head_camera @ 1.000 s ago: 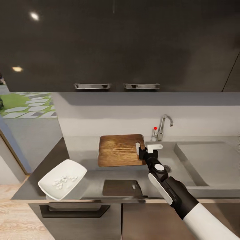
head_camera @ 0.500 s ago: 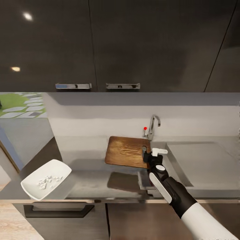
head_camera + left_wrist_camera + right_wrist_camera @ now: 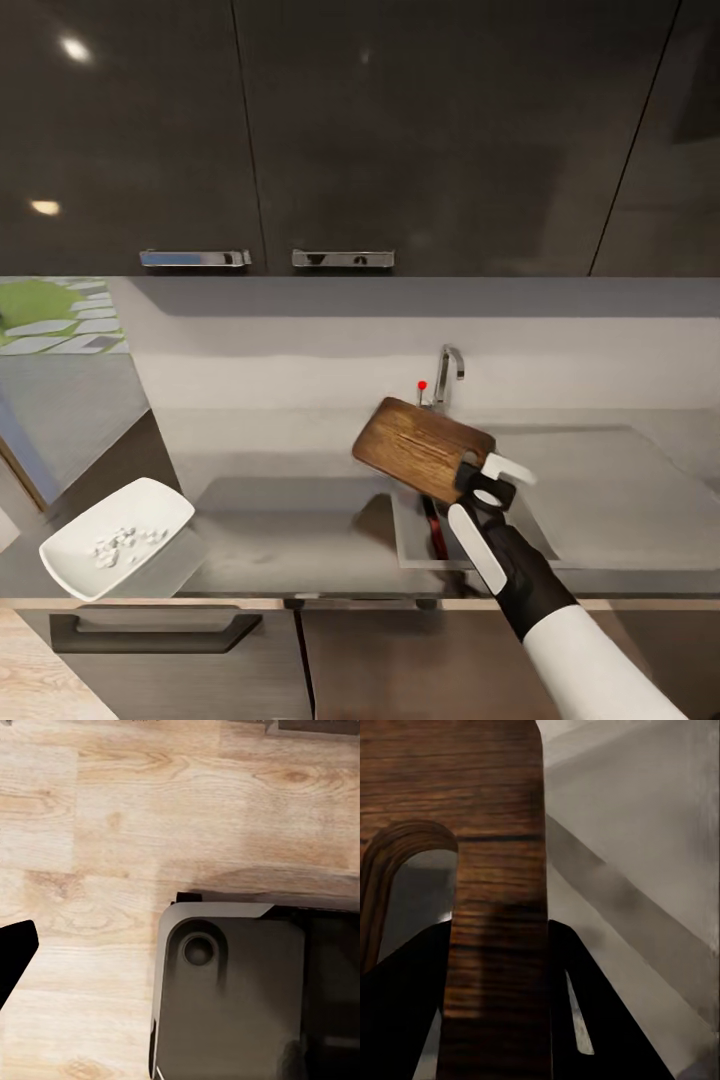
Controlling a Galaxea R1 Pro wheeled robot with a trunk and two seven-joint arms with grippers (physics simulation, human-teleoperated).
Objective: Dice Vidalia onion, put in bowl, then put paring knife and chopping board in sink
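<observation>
A: Nearest item? The bowl [image 3: 115, 537] sits at the countertop [image 3: 290, 540] front edge, white diced pieces inside.

B: Right gripper [image 3: 478, 478]: jaws clamped on the handle-slot end of the chopping board [image 3: 423, 448]; the wrist view shows the board [image 3: 495, 907] between the dark fingers [image 3: 585, 1005].

A: Board position? Lifted, tilted, over the sink [image 3: 600, 500] basin's left part. The paring knife [image 3: 436, 530] lies in the basin beneath it.

B: Tap [image 3: 447, 372] behind. Left gripper: jaw state cannot be told; its camera faces wooden floor [image 3: 112, 832].
</observation>
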